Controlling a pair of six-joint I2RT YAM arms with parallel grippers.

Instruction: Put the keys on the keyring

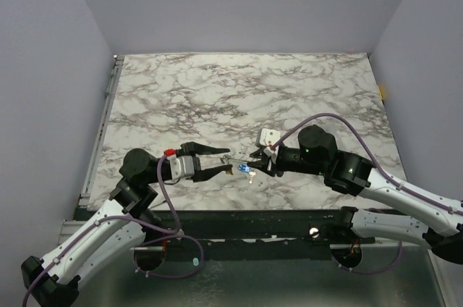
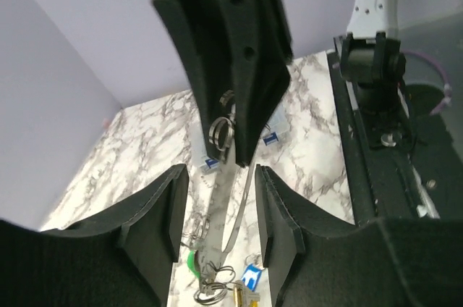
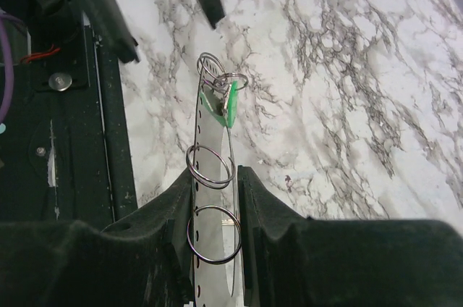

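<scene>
My right gripper (image 1: 257, 163) (image 3: 215, 177) is shut on the keyring (image 3: 211, 137), a thin grey hoop seen edge-on that juts out from its fingers toward the left arm. Two small split rings (image 3: 210, 166) hang on the hoop by the fingertips. Two keys cluster at the hoop's far end: a green one and a brassy one (image 2: 239, 296); a blue one is below the hoop, near my right fingertips. My left gripper (image 1: 228, 159) (image 2: 221, 177) stands open, its fingers either side of the keyring (image 2: 233, 209) without touching it.
The marble table (image 1: 239, 90) stretches away behind both arms, with lilac walls on three sides. A black mounting rail (image 1: 239, 216) runs along the near edge, just below the grippers.
</scene>
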